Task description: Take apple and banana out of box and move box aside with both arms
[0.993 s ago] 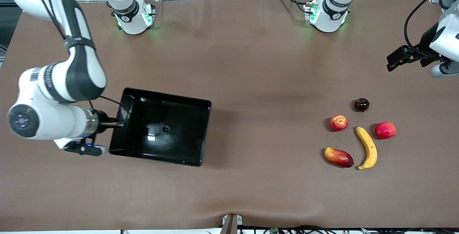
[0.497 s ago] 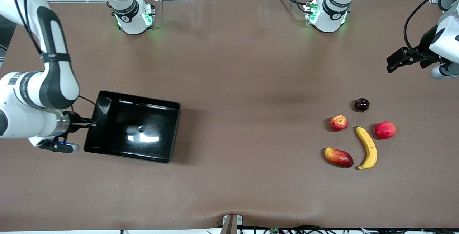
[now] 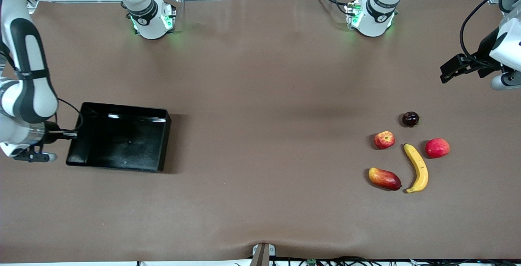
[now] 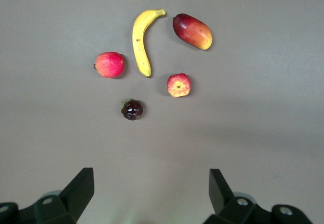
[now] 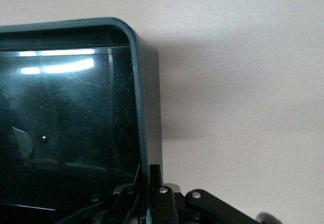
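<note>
The black box (image 3: 122, 146) lies toward the right arm's end of the table. My right gripper (image 3: 72, 135) is shut on its end wall (image 5: 146, 107), one finger on each side of the wall, right gripper (image 5: 151, 176). The yellow banana (image 3: 417, 167) and the small red apple (image 3: 384, 139) lie on the table toward the left arm's end. My left gripper (image 3: 447, 70) hangs open over bare table by that end. In the left wrist view the banana (image 4: 140, 41) and apple (image 4: 178, 85) show well ahead of the open left gripper (image 4: 151, 173).
Around the banana lie a larger plain red fruit (image 3: 437, 148), a red-yellow mango (image 3: 384, 178) and a small dark round fruit (image 3: 410, 119). Both arm bases (image 3: 152, 21) stand along the table's edge farthest from the front camera. Brown cloth covers the table.
My right gripper has carried the box a long way toward the right arm's end of the table, staying shut on its wall. The left gripper and the fruits have barely moved.
</note>
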You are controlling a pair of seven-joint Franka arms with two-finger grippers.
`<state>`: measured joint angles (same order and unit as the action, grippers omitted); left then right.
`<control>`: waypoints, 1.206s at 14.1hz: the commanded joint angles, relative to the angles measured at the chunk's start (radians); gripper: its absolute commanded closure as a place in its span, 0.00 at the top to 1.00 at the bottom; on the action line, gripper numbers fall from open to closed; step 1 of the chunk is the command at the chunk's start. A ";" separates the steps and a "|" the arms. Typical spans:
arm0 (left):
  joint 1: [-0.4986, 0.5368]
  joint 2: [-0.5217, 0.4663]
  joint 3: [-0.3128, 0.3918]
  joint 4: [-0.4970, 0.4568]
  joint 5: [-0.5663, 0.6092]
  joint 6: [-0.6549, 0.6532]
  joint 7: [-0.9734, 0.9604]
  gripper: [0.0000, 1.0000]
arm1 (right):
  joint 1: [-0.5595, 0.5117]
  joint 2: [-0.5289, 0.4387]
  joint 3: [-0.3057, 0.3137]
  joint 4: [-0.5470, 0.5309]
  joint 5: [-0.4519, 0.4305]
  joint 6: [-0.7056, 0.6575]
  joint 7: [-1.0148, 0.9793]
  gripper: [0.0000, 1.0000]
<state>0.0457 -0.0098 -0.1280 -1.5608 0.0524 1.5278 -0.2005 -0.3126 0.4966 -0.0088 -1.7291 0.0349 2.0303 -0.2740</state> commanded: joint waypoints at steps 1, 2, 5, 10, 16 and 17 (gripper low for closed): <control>-0.001 -0.016 0.004 -0.012 0.000 0.005 -0.008 1.00 | -0.058 0.013 0.027 -0.012 -0.010 0.033 -0.057 0.00; -0.001 -0.016 0.004 -0.010 0.000 0.006 -0.010 1.00 | -0.086 0.029 0.029 -0.015 -0.007 0.041 -0.086 0.00; -0.003 -0.013 0.002 -0.010 0.000 0.008 -0.022 1.00 | -0.085 0.039 0.029 -0.049 0.002 0.064 -0.090 0.00; -0.004 -0.016 0.001 -0.007 0.000 0.008 -0.023 1.00 | -0.123 0.049 0.041 -0.032 0.066 0.056 -0.102 1.00; -0.007 -0.013 -0.001 -0.007 0.000 0.009 -0.025 1.00 | 0.016 0.049 0.046 0.258 0.031 -0.140 -0.241 1.00; -0.007 -0.013 -0.001 -0.007 0.000 0.009 -0.025 1.00 | 0.036 0.049 0.046 0.290 0.028 -0.165 -0.232 1.00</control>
<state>0.0433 -0.0098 -0.1297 -1.5602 0.0524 1.5287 -0.2147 -0.3036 0.5441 0.0371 -1.5100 0.0855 1.9217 -0.4935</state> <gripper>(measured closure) 0.000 0.000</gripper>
